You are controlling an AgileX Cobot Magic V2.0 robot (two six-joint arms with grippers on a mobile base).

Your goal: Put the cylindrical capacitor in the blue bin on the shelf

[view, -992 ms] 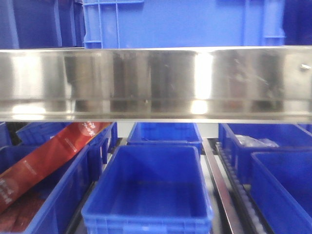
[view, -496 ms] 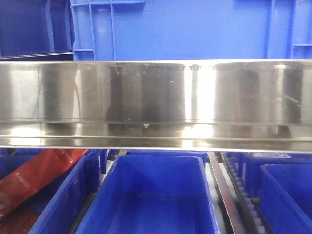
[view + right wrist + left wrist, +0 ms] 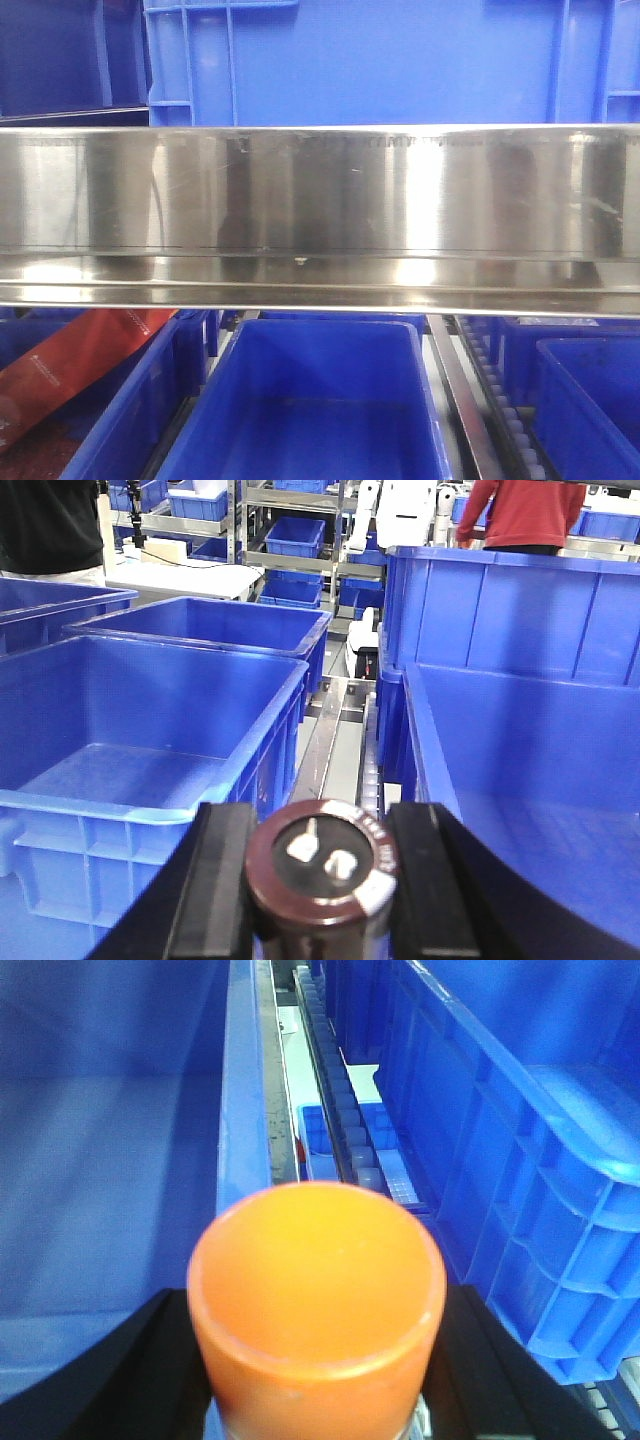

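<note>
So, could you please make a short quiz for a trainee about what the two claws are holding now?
1. True or false: the right claw is shut on the cylindrical capacitor.
2. What does the left claw hold? A) an orange cylinder B) a green bottle C) nothing
3. Fill in: the capacitor's top shows ___ pale terminals.
Key: 1 true; 2 A; 3 two.
</note>
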